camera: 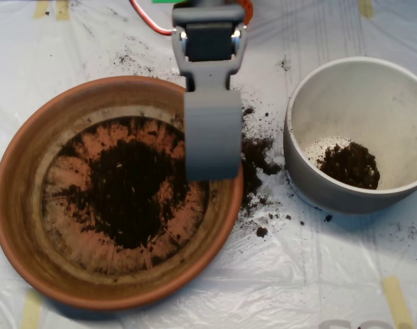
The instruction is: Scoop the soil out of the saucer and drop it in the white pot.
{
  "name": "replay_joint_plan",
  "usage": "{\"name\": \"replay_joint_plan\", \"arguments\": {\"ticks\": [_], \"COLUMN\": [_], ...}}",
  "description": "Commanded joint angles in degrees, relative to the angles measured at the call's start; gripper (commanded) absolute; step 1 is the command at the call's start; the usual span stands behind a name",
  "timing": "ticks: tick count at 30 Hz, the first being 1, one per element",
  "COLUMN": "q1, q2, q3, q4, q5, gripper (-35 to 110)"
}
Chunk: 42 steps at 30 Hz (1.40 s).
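Observation:
The terracotta saucer [30,226] fills the left of the overhead view, with a dark patch of soil [129,195] spread over its middle. My grey scoop [212,140] hangs over the saucer's right rim, reaching down from the top of the picture. It looks like one smooth grey block from above, and its underside is hidden. To the right stands the white pot [363,96], with a small heap of soil [350,164] at its bottom.
Spilled soil crumbs [258,154] lie on the white plastic sheet between saucer and pot, with more scattered near the saucer's top rim [129,63]. Yellow tape strips [398,298] hold the sheet down at the corners.

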Motion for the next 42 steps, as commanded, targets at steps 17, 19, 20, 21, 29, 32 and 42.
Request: {"name": "replay_joint_plan", "arguments": {"ticks": [17,19,20,21,29,32,42], "q1": [16.7,16.5,16.3,15.8,14.2,15.0,19.2], "q2": [14.6,15.7,16.6,17.3,14.5,10.9,-7.7], "q3": [42.3,44.5,46.0,46.8,47.4,45.6,30.8], "q4": [-36.7,-37.6,-38.4,-38.1,-31.1,-30.8,-26.1], "q5": [-4.0,-3.2,-3.0,-3.1,-2.8,-3.0,-1.9], "gripper": [38,45,48,49,51,52,50]}}
